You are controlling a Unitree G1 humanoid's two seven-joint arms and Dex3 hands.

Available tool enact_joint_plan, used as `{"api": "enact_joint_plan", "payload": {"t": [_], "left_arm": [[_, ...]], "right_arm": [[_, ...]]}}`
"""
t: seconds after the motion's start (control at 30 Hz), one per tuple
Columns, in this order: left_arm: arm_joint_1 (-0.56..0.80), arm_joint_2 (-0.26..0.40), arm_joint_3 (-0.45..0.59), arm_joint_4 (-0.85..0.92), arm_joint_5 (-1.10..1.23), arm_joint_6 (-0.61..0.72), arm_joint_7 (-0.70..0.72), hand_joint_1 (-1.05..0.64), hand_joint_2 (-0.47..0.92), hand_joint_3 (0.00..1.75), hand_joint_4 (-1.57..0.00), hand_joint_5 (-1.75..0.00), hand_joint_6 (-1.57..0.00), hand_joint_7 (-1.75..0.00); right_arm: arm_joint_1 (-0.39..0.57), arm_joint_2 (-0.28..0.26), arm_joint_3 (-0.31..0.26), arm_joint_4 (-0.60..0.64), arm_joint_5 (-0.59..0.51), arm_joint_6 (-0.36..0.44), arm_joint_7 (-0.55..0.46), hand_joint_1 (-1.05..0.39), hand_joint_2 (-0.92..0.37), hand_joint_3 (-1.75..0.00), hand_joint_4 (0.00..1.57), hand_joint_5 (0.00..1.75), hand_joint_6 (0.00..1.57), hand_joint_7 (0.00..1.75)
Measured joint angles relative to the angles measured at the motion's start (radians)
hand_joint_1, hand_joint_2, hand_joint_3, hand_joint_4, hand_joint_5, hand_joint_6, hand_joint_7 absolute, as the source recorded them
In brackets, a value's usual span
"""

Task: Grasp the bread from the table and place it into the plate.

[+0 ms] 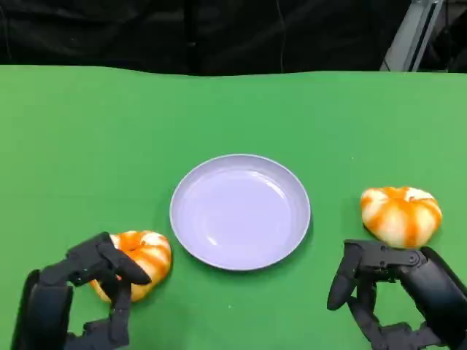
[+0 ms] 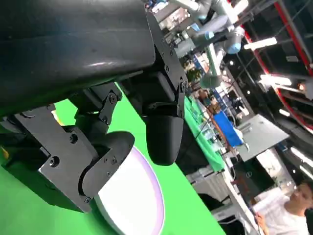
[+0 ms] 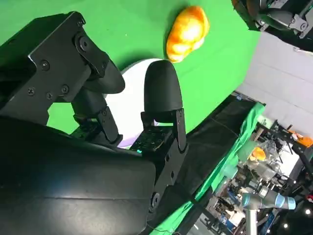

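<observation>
Two glossy orange-and-white swirled buns: lower-left bread (image 1: 140, 262) clasped by the left hand (image 1: 91, 281), right bread (image 1: 400, 214) sitting free above the empty, nearly closed right hand (image 1: 398, 292).

Even, bright light falls from overhead on the green table (image 1: 87, 131). The plate (image 1: 240, 211) carries soft white glare and casts a thin shadow at its lower right. Wrist pictures blur nearby black shells; ceiling strip lamps flare at upper right.
</observation>
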Motion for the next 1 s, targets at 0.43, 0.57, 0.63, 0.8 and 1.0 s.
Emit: {"api": "enact_joint_plan", "payload": {"t": [0.43,0.57,0.63,0.8,1.0], "left_arm": [[0.013,0.066,0.022,-0.055,0.339,0.129,0.064,-0.45,0.9,0.02,-0.19,-0.59,-0.32,0.0],[0.018,0.083,0.014,-0.087,0.389,0.199,0.064,-0.53,0.91,0.01,-0.11,-0.56,-0.24,0.0],[0.02,0.092,0.005,-0.115,0.425,0.255,0.061,-0.53,0.91,0.01,-0.09,-0.55,-0.23,0.0],[0.015,0.104,-0.045,-0.178,0.545,0.438,0.021,-0.56,0.92,0.01,-0.13,-0.58,-0.27,-0.02],[-0.05,0.124,-0.134,-0.193,0.687,0.636,-0.051,-0.51,0.92,0.0,-0.34,-0.59,-0.45,-0.04]], "right_arm": [[0.0,0.002,0.003,-0.007,-0.006,0.01,0.0,0.1,-0.32,-1.4,0.87,1.67,0.8,1.33],[0.0,0.003,0.003,-0.007,-0.006,0.01,0.0,0.1,-0.32,-1.4,0.88,1.67,0.81,1.33],[0.001,0.003,0.003,-0.008,-0.006,0.011,0.0,0.09,-0.32,-1.4,0.88,1.67,0.8,1.33],[0.002,0.004,0.003,-0.02,-0.006,0.012,0.0,0.09,-0.32,-1.39,0.88,1.67,0.8,1.33],[0.002,0.005,0.006,-0.02,-0.004,0.013,0.0,0.1,-0.32,-1.4,0.87,1.67,0.8,1.34]]}}
